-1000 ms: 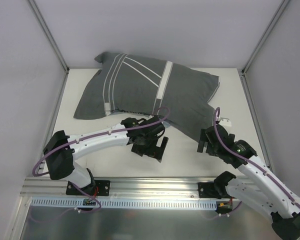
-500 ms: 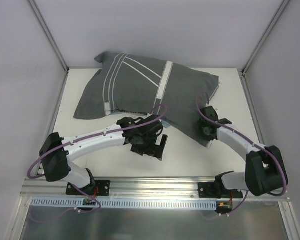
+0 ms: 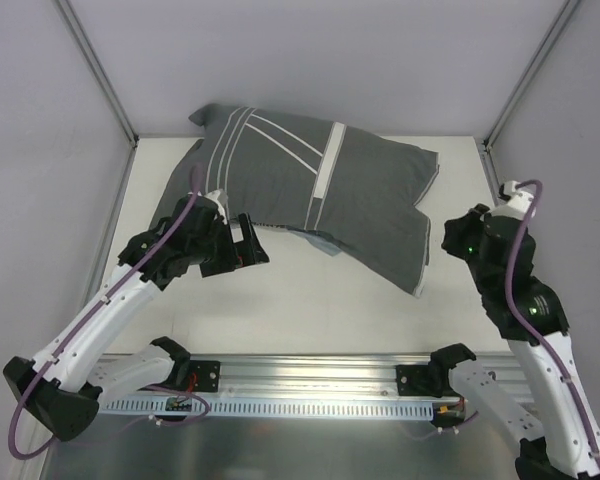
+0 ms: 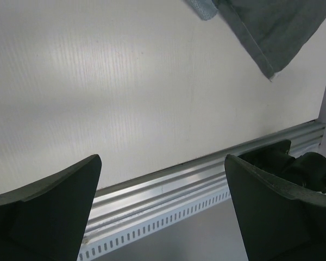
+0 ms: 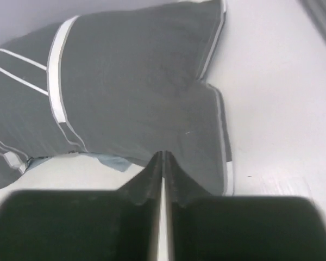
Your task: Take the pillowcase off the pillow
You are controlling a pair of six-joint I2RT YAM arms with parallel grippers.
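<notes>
Across the upper middle of the bench, the pillowcase is lying spread; the left fingers are gaping released, the right fingers are pressing clenched together.

**Soft even light, blur up close**

The top view is bright, diffuse and sharp, its shadows faint; a pale sheen lies on the table ahead of the left gripper, whose fingers are dark and unfocused; the right gripper blurs likewise.
</notes>
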